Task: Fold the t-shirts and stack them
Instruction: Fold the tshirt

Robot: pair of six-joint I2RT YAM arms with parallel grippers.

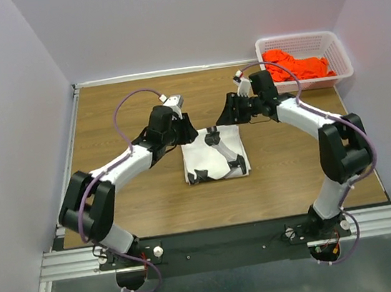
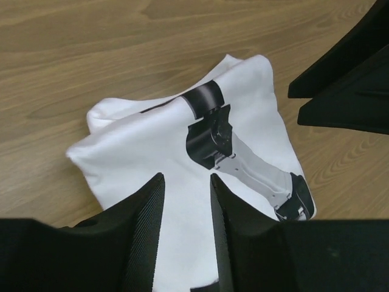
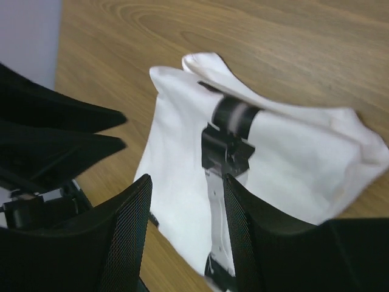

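Observation:
A white t-shirt [image 1: 215, 156] with a black and grey robot-arm print lies folded into a small rectangle in the middle of the wooden table. It also shows in the left wrist view [image 2: 182, 146] and the right wrist view [image 3: 285, 152]. My left gripper [image 1: 184, 128] hovers over its far left corner, open and empty [image 2: 187, 182]. My right gripper [image 1: 232, 109] hovers over its far right corner, open and empty [image 3: 185, 188]. An orange-red t-shirt [image 1: 296, 63] lies crumpled in the white basket [image 1: 338, 48].
The white lattice basket stands at the far right corner against the wall. Walls close in the table at the left, back and right. A black rail [image 1: 222, 237] with both arm bases runs along the near edge.

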